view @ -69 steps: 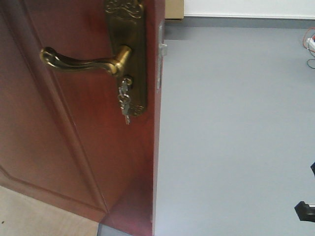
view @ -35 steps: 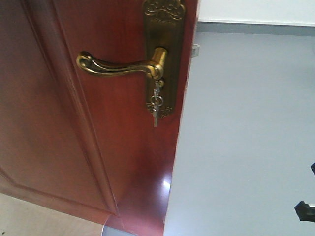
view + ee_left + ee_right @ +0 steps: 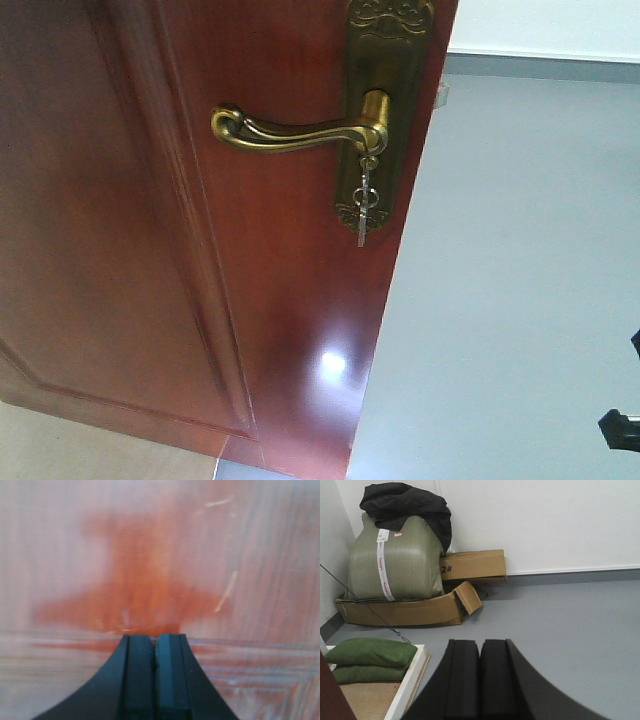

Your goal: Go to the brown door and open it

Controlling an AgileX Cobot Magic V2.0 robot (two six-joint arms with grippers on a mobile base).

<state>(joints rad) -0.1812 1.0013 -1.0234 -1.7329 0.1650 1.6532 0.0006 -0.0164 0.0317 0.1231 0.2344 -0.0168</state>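
- The left gripper (image 3: 154, 652) fills the bottom of the left wrist view: two matte black fingers pressed together with nothing between them, pointing at a glossy wood-grain surface close ahead, blurred and washed pale by glare.
- The right gripper (image 3: 480, 655) is likewise closed and empty, its smooth black fingers side by side over the grey floor (image 3: 570, 625).
- In the front view the brown door (image 3: 120, 250) takes the left and centre: glossy reddish-brown wood with a raised panel moulding and a bright reflection low down.
- On it, a curved brass lever handle (image 3: 300, 130) juts left from an ornate bronze backplate (image 3: 385, 90); silver keys (image 3: 363, 205) hang below the lever.
- Only the right wrist view shows the far corner: green sacks (image 3: 367, 657) on a white-edged board, a large green wrapped bundle (image 3: 395, 562) in flattened cardboard (image 3: 405, 611), a black cloth (image 3: 410, 505) on top, against the white wall (image 3: 545, 520).
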